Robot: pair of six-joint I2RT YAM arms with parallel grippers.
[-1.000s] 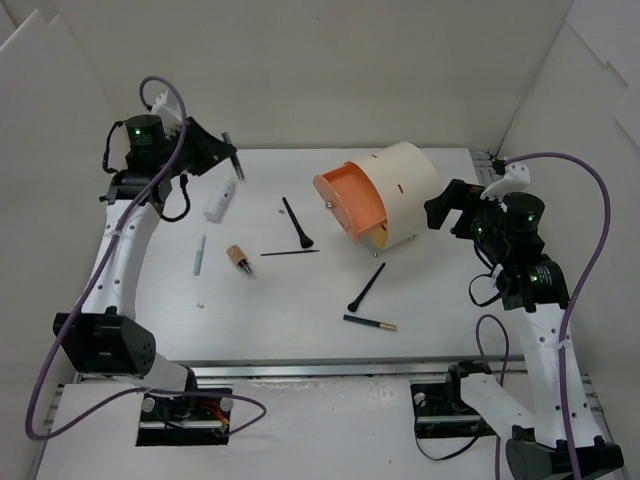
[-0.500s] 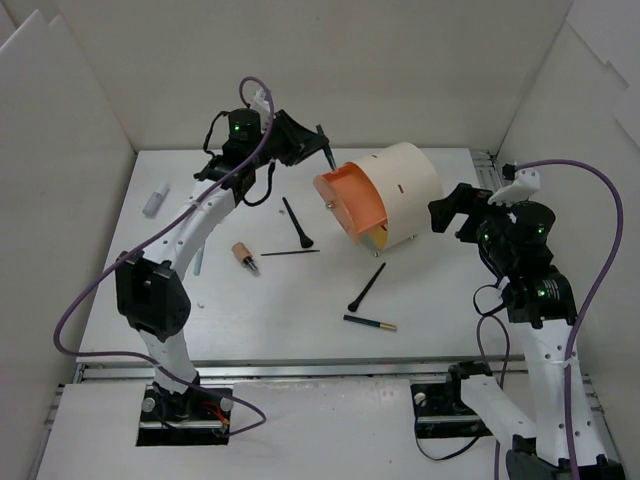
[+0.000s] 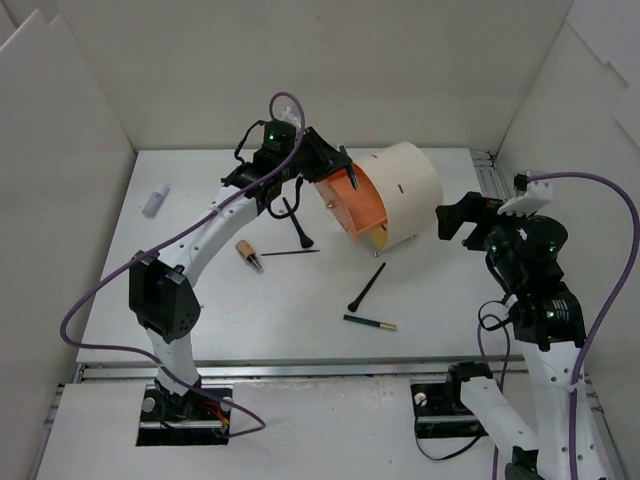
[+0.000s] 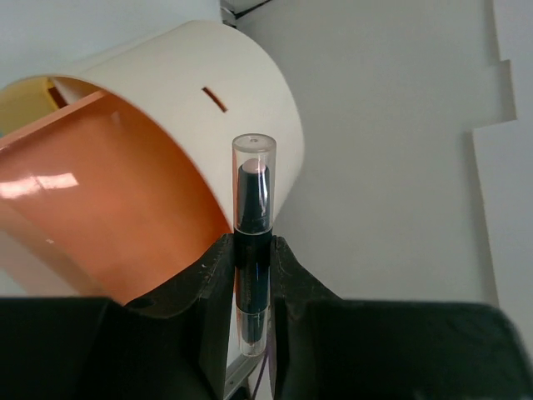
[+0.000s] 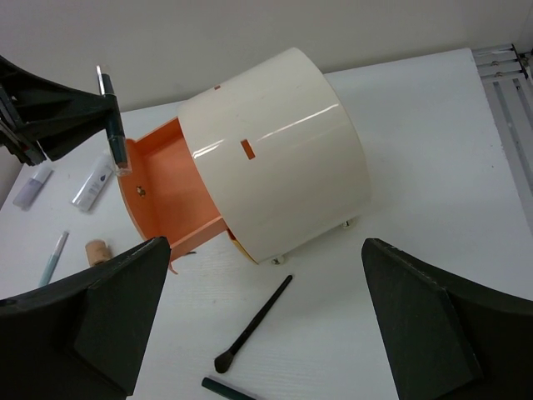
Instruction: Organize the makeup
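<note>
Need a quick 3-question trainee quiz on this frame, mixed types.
1. True or false: the left gripper is shut on a clear-capped stick.
2. The cylinder has an orange drawer that is: A) pulled out B) pushed fully in C) lying loose on the table.
3. Fill in: the right gripper is ____.
Key: 1 true; 2 A; 3 open.

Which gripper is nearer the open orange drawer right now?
Left. The left gripper, shut on a clear-capped stick, hangs at the orange drawer's front end; the right gripper stands open beyond the cream cylinder, away from the drawer.
</note>
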